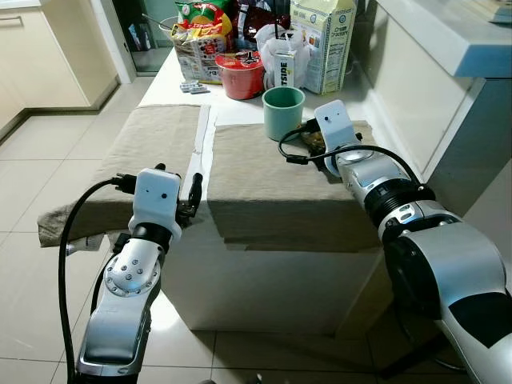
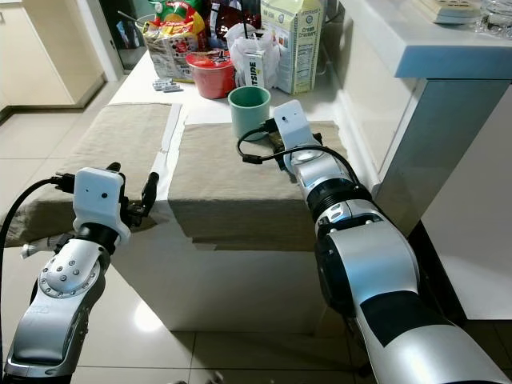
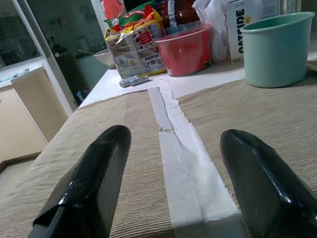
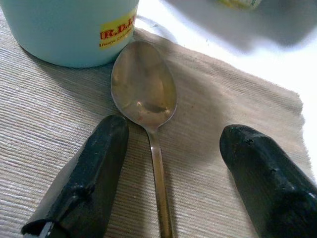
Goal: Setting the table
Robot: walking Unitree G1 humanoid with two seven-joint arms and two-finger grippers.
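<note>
R gripper [image 4: 171, 173] open over spoon [image 4: 146, 106]; cup [image 4: 69, 29] just ahead blocks fwd. Far table end crowded: bowl [image 1: 240, 74], carton [image 1: 324, 44], bags [image 1: 200, 36]. Near mats [image 1: 272, 176] open for passage.

Head cams look fwd/down over table [image 1: 264, 120]; wrist cams sit close on placemats, both catching green cup [image 3: 277, 47].
</note>
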